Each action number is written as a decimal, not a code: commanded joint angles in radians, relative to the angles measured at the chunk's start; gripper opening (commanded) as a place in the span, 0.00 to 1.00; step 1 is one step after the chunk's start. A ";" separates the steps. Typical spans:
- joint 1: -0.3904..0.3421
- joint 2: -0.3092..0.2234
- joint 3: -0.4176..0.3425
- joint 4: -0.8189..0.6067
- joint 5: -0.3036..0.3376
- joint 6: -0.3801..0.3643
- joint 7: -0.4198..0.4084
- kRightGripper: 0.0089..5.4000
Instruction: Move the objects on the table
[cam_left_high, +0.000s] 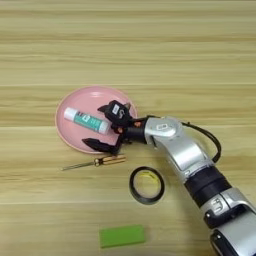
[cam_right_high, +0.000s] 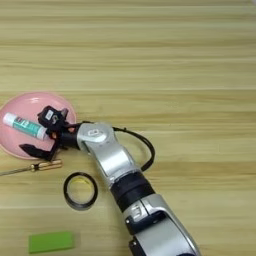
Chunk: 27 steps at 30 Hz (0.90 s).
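The glue-stick tube is seen lying on a pink plate, just beside the spread-open pincer (nothing gripped). The black tape ring rests on the desk, near the silver forearm.

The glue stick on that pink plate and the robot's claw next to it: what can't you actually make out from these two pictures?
- Glue stick: label print too small to read in either view; its right end lies at the gripper, contact unclear.
- Pink plate: left rim cut off by the right eye view's edge; the fingers cover part of its right side.
- Screwdriver: tip cut off at the right eye view's left edge.
- Tape ring: nothing readable on its inner core.
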 joint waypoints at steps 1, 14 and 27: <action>-0.088 0.005 -0.015 -0.002 -0.007 -0.016 -0.026 1.00; -0.112 0.011 -0.020 0.053 -0.023 -0.029 -0.039 1.00; -0.115 0.012 -0.021 0.061 -0.023 -0.042 -0.041 0.77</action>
